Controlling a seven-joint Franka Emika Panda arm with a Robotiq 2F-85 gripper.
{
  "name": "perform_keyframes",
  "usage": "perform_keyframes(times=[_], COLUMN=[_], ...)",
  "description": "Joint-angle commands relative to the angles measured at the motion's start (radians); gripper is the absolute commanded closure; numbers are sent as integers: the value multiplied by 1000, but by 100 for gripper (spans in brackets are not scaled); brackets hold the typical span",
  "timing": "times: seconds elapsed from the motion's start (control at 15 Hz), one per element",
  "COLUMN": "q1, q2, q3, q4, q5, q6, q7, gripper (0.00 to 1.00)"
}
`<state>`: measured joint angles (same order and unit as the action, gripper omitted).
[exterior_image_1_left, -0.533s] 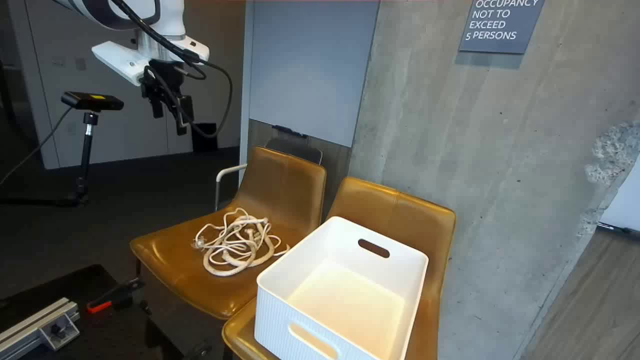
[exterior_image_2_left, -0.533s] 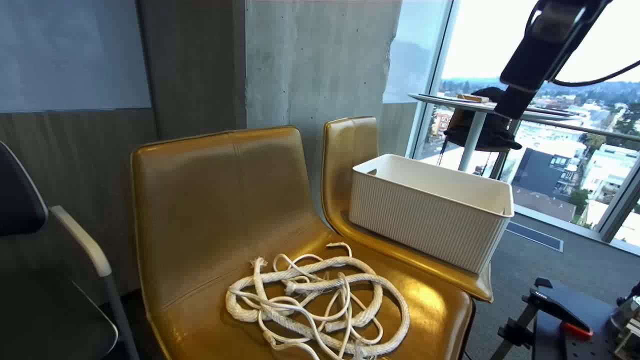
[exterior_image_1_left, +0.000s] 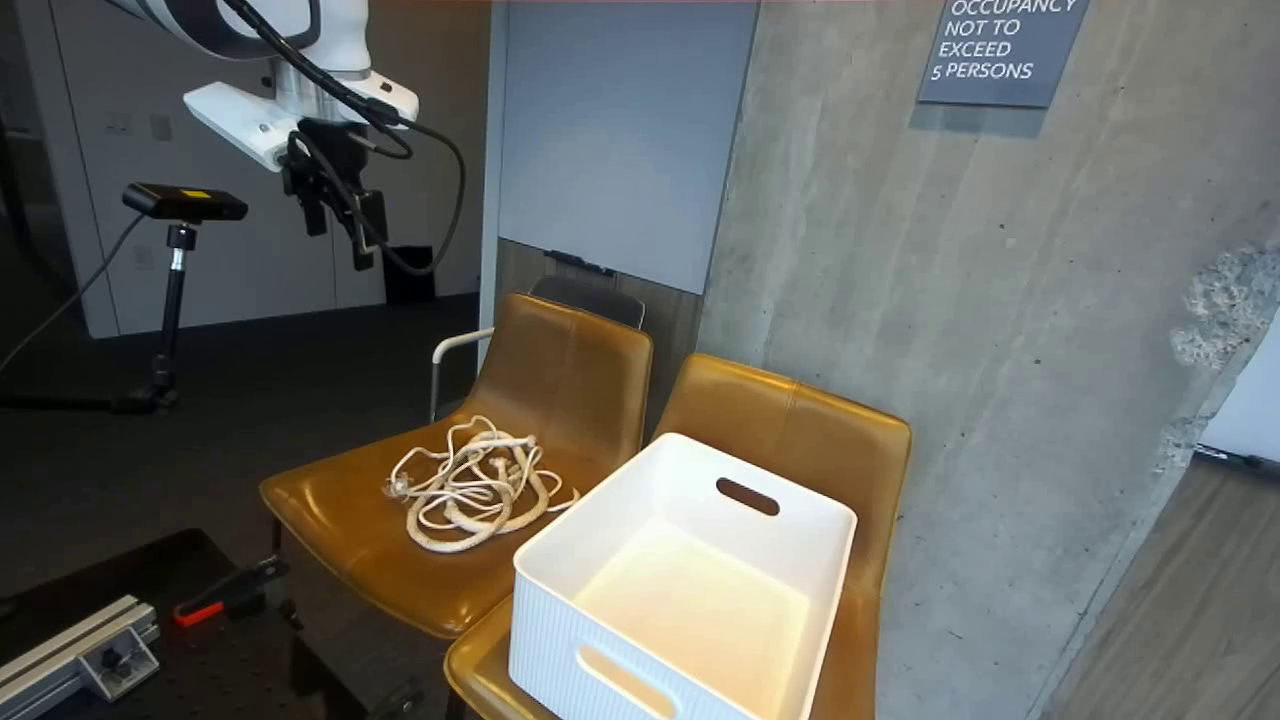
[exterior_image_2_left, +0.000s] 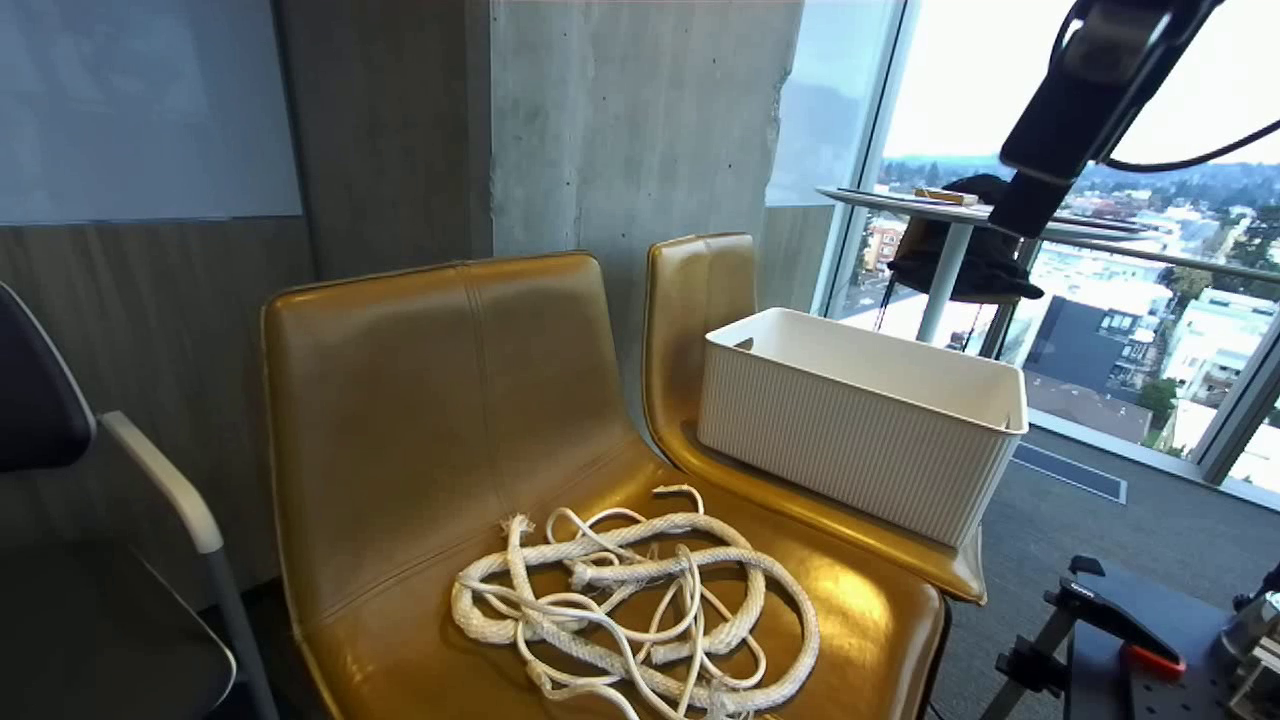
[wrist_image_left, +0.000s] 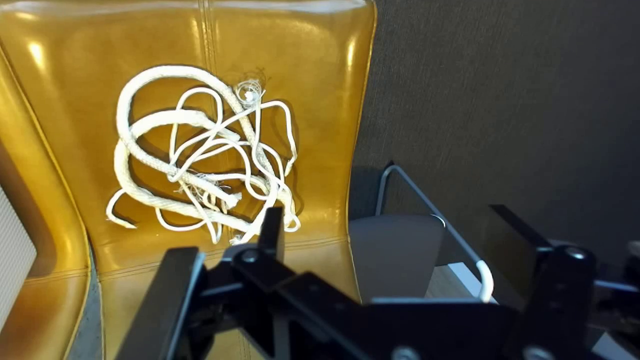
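Observation:
My gripper (exterior_image_1_left: 340, 245) hangs high in the air, in front of and above the chairs, its black fingers spread with nothing between them. The wrist view shows the same wide gap across the open gripper (wrist_image_left: 386, 209). A tangle of off-white rope (exterior_image_2_left: 630, 572), thick and thin strands together, lies on the seat of a tan leather chair (exterior_image_2_left: 430, 400). From the wrist, the rope (wrist_image_left: 122, 117) appears beyond the left finger, well apart from it. A white ribbed bin (exterior_image_1_left: 560, 620) stands on the neighbouring chair; its visible inside holds nothing.
The bin sits on a second tan chair (exterior_image_1_left: 840, 430). A dark chair with a metal armrest (wrist_image_left: 425, 200) stands beside the rope's chair. A camera on a stand (exterior_image_1_left: 185, 203) is near the arm. A red-and-black clamp (exterior_image_1_left: 200, 612) lies on a dark table. Behind rises a concrete wall (exterior_image_1_left: 1000, 300).

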<state>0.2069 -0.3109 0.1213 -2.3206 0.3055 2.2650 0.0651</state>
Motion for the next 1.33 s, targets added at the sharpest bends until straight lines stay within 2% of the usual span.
perform_keyframes(times=[0.0,0.27,0.53,0.87,1.27], q1=[-7,-11,-28,-42,-67], q2=[14,76,174,363,606], q3=[8,2,-5,4,6], q4=[4,41,101,188,314], q5=[3,-17,-112,-264,-360], q6=[6,51,131,220,304], q7=[-6,-61,-198,-309,-422], gripper=[0,0,0,0,0])
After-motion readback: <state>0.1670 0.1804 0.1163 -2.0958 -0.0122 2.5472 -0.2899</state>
